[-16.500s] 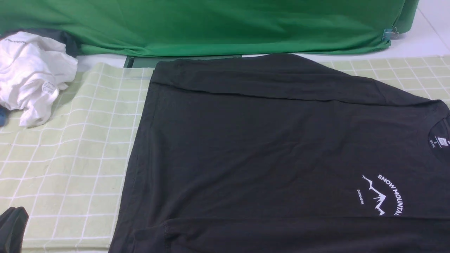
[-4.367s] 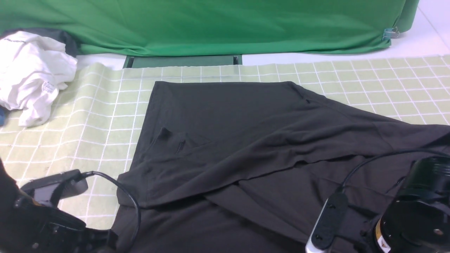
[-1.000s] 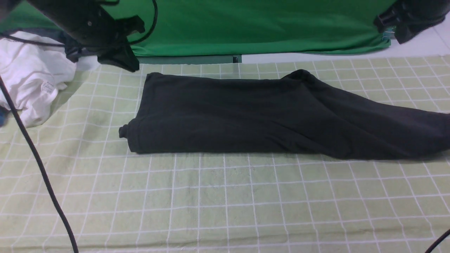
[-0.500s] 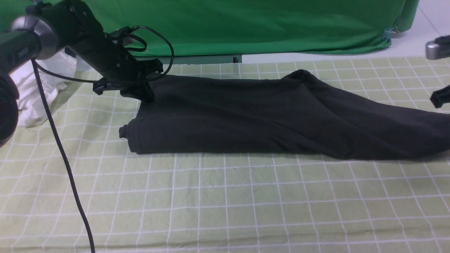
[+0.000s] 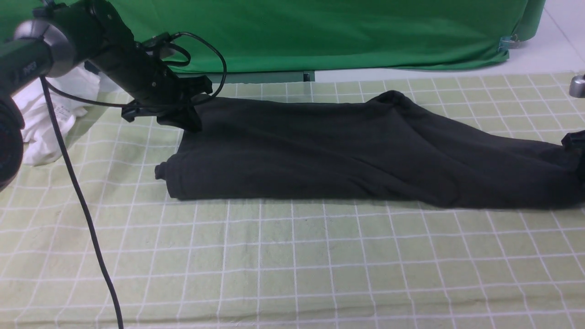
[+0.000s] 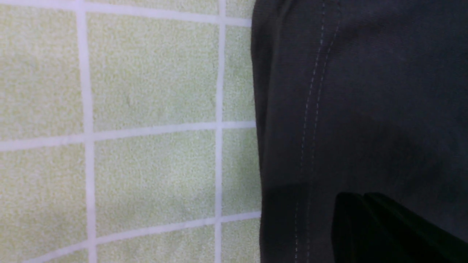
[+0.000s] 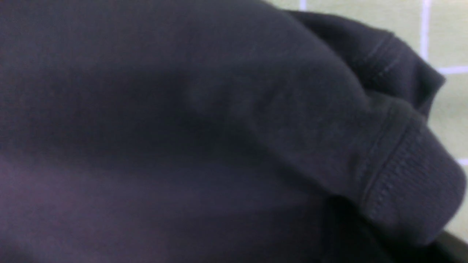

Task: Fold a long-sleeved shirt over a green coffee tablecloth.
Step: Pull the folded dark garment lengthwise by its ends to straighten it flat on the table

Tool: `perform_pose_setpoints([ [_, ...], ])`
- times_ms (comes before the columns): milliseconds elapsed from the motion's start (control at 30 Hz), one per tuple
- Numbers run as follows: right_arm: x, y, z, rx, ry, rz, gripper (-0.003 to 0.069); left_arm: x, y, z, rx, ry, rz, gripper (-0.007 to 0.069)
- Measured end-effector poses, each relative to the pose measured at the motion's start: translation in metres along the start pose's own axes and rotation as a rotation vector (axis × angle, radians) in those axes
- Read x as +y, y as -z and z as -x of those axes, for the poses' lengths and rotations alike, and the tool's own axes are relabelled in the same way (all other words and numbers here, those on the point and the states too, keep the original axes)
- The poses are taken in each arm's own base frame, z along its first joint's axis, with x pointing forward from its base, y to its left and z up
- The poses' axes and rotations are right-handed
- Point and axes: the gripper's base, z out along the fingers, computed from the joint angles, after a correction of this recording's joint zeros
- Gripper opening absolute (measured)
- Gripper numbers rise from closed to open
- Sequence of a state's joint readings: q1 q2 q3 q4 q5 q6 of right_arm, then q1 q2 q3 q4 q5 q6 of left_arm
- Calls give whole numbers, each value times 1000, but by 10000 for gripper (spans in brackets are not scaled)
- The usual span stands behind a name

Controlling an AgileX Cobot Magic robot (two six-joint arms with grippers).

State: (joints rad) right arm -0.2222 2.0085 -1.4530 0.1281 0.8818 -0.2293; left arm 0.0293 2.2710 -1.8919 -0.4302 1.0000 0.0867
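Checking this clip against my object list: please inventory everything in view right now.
shirt: one, black, folded lengthwise across the tablecloth
tablecloth: one, pale green with white grid lines, under the shirt
white garment: one, white, crumpled at far left, partly behind the left arm
curtain: one, green, along the back
clip: at least one, metallic, at the curtain's right end
left arm: one, black and grey, fingers at the shirt's far left corner
right arm: one, black and silver, at the right edge, cut off
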Motion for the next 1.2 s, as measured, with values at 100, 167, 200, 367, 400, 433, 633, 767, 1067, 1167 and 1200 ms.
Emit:
perform_pose_setpoints([
  [100,-4,3,2,1,-7,-13,21,0,0,0,4,0,0,13],
  [167,-9,10,6,-6,-9,-30,17,0,0,-1,9,2,-4,13],
  [200,-11,13,7,-13,-10,-37,17,-1,0,-1,11,4,-7,13],
  [367,-17,12,10,-31,-36,-66,126,-1,0,-1,12,7,-14,13],
  [400,-17,12,10,-30,-39,-66,136,-1,0,-1,12,7,-14,13],
  [433,-18,10,10,-30,-43,-71,185,-1,0,-1,12,7,-14,13],
  [633,-26,14,15,-56,-108,-90,551,-1,0,-2,19,7,-15,13],
  [767,-25,4,18,-56,-133,-73,557,-1,0,-2,19,6,-15,13],
  [1067,-9,-30,25,-35,-138,-18,356,-1,0,-1,16,-13,-15,13],
  [1167,-5,-31,26,-34,-126,-9,253,-1,0,-1,16,-13,-15,13],
  [1200,-2,-31,26,-33,-105,-4,168,-1,0,-1,16,-12,-16,13],
])
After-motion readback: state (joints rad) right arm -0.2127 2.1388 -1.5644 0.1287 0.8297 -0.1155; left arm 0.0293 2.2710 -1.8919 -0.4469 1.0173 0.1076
